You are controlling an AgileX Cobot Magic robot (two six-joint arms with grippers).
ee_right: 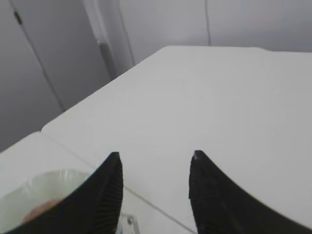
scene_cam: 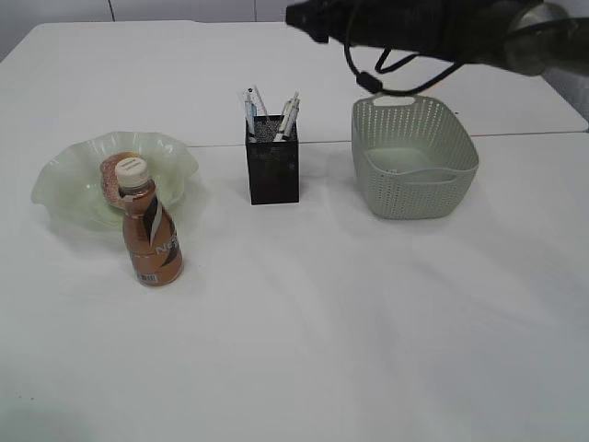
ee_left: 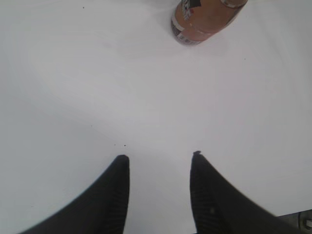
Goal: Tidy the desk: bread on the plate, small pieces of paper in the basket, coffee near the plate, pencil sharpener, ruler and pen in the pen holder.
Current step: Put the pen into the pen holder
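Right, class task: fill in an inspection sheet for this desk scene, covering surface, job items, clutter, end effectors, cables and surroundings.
Surface: white desk, seam across it.
Job's things: bread on the plate; coffee upright in front of the plate; pens standing in the pen holder; basket beside it, contents unclear.
Clutter: nothing seen.
Grippers: left end effector open, empty, above bare desk; right end effector open, empty, raised.
Cables: black cable looping under the right arm.
Surroundings: grey wall panels.

The coffee (scene_cam: 152, 241) bottle carries the only lettering: white characters on its coppery-brown label, facing about five o'clock, seemingly beginning with "N" but too blurred to read. In the left wrist view its label (ee_left: 187, 9) shows only illegible dark print.
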